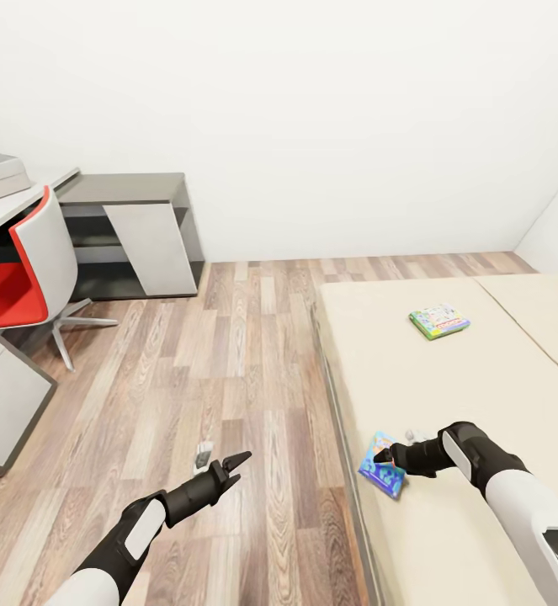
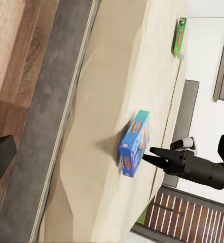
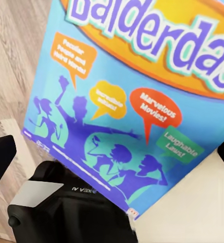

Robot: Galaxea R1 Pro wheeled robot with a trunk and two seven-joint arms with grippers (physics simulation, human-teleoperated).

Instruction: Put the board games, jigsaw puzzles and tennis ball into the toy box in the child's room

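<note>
The right hand [image 1: 388, 457] grips the small blue cardboard game box [image 1: 381, 465] above the cream bed [image 1: 447, 379]; the white-and-green game box [image 1: 439, 321] remains, nothing boxed yet.

The left arm, white at the upper part with a black forearm, reaches forward and low, its black two-fingered left claw [image 1: 233, 470] spread open and holding nothing. The right arm bends inward from the right, its black right claw [image 1: 385, 457] pointing leftward, the fingers [image 2: 157, 155] spread wide apart at the edge of a small blue cartoon-printed box [image 1: 381, 465].
</note>
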